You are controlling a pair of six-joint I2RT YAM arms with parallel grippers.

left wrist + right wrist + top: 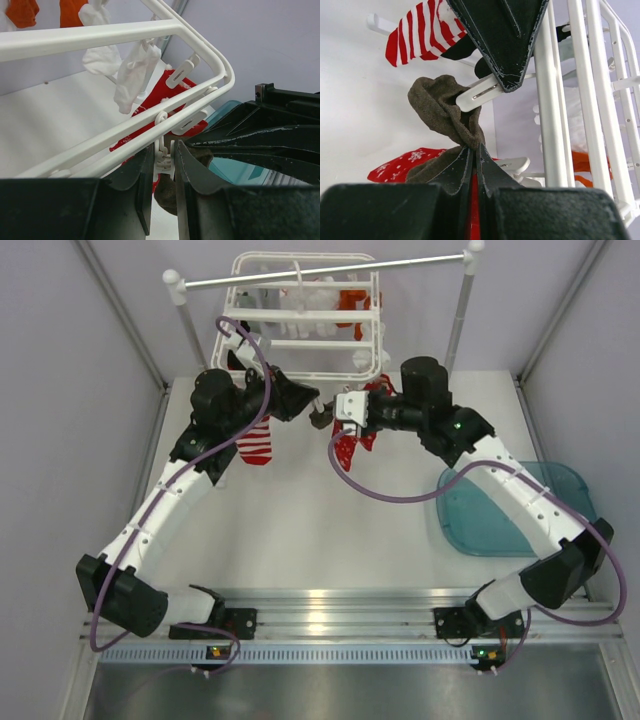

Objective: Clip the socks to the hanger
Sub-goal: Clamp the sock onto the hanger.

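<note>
The white hanger (300, 345) hangs at the back from the rail; its bars also show in the left wrist view (100, 35) and the right wrist view (545, 100). My left gripper (312, 406) is shut on a dangling white clip (166, 160), squeezing it. My right gripper (335, 420) is shut on a dark brown-grey sock (437, 107) and holds its edge up against that clip (477, 93). The brown sock hangs just below the clip in the left wrist view (167, 192). A red snowflake sock (345, 450) hangs beside it and also shows in the right wrist view (400, 165).
A red-and-white striped sock (257, 443) hangs under the left arm. An orange sock (352, 300) and white socks (132, 75) are clipped on the hanger. The grey rail (320, 270) on white posts crosses the back. A teal tray (520, 505) lies at the right.
</note>
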